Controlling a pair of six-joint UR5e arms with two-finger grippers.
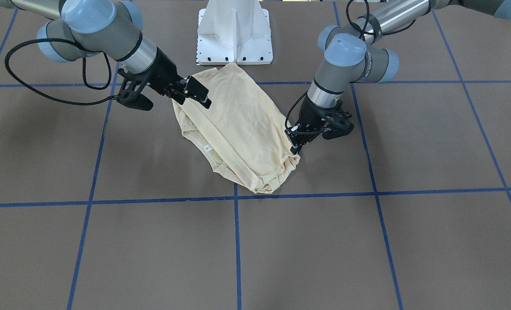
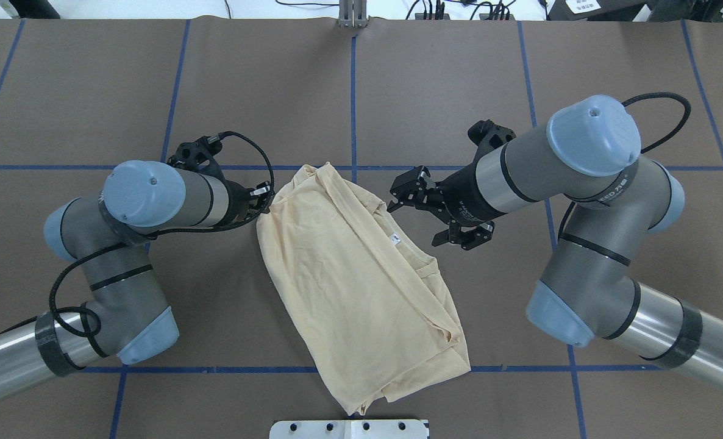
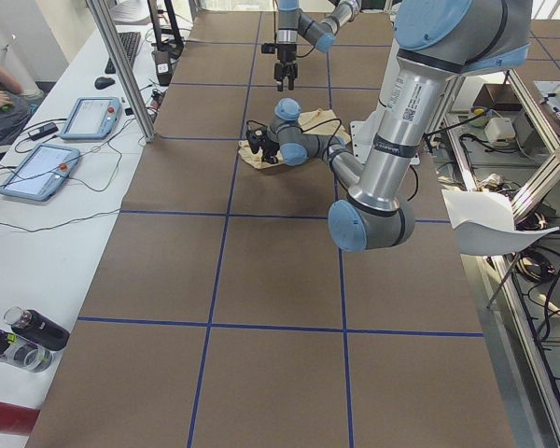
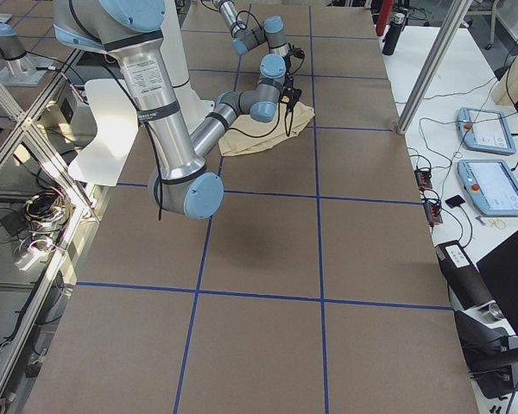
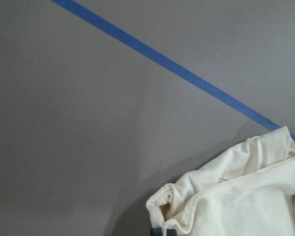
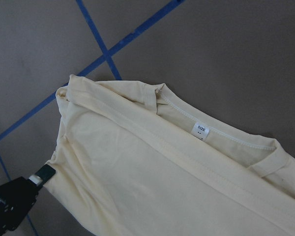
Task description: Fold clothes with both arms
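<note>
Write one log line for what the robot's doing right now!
T-shirt: partly folded on table | left gripper: shut on shirt edge | right gripper: open, at collar side

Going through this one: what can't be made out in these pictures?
Hold of the left gripper: the left wrist view cuts its fingertips at the bottom edge, and overhead its own wrist covers them, so the pinch on the T-shirt is clear only from the front.
T-shirt's underside: hidden by its own folds, all views.
Neck label: marks under "SIZE" too small, right wrist view.
Exterior left view: T-shirt tiny, partly behind the left arm.
</note>
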